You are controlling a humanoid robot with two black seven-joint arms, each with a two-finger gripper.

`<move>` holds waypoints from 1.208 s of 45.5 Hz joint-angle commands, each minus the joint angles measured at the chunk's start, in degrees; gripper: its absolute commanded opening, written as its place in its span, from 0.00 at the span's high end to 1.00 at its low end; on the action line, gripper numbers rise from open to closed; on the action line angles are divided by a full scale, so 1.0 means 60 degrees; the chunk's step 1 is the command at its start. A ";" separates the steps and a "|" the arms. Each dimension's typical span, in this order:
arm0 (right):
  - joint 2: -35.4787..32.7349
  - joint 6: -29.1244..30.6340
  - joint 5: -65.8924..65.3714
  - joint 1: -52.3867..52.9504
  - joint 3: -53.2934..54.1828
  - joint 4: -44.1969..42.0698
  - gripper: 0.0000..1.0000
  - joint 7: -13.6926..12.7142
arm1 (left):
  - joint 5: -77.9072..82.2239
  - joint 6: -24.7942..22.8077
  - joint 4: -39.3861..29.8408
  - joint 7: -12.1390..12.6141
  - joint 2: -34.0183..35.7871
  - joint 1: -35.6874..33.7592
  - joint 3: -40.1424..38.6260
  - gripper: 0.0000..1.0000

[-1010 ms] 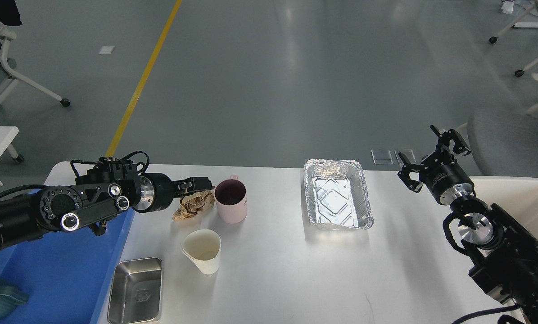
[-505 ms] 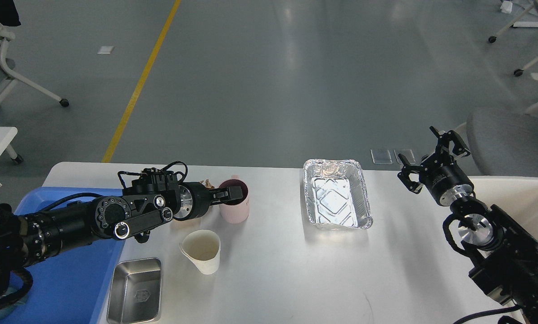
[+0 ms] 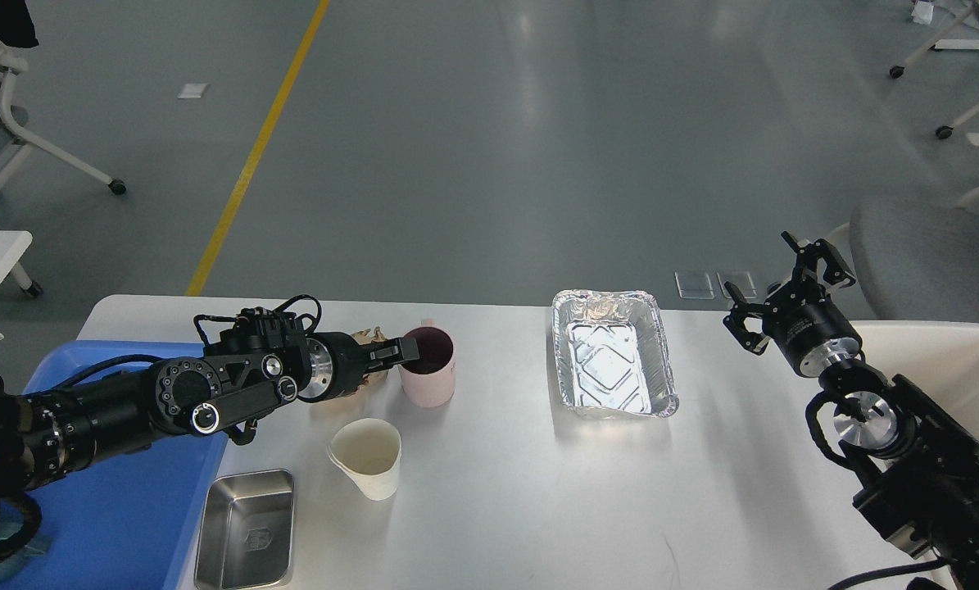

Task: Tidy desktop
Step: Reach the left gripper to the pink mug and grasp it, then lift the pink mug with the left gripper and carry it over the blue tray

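The large white matte rectangular counter [image 3: 505,492] fills the lower view and is far from tidy: a pink plastic mug [image 3: 428,366] and a crumpled brown paper wad [image 3: 364,339] sit near its far edge, a white paper cup [image 3: 368,456] and a small steel tin [image 3: 247,529] lie toward the near-left corner, and a foil tray [image 3: 614,352] rests at centre. The left hand [image 3: 396,352] reaches to the mug's rim, its grip impossible to tell. The right hand [image 3: 784,287] hovers with fingers spread and empty, beyond the far-right corner.
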 commanded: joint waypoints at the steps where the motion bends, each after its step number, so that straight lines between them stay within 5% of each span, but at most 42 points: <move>1: -0.0027 0.0011 0.0001 -0.0058 -0.0011 0.0018 0.00 0.0000 | -0.0001 -0.0002 0.0028 0.0001 -0.0024 0.0117 -0.0011 0.52; 16: -0.0056 0.0026 0.0001 -0.0190 0.0004 0.0018 0.00 0.0000 | -0.0015 -0.0002 0.0453 -0.0014 -0.0111 0.0248 -0.0069 0.72; 27: -0.0056 0.0040 0.0001 -0.0234 0.0004 0.0033 0.00 0.0000 | -0.0337 -0.0134 0.0643 -0.0043 -0.0155 0.0307 -0.0084 0.98; 50: -0.0056 0.0026 0.0001 -0.0249 0.0004 0.0033 0.00 0.0000 | -0.0455 -0.0251 0.0512 -0.0014 -0.0053 0.0234 -0.0099 1.00; 55: -0.0056 0.0026 0.0001 -0.0249 0.0018 0.0033 0.00 0.0000 | -0.0455 -0.1011 0.0336 0.0059 0.0269 -0.0205 -0.0098 1.00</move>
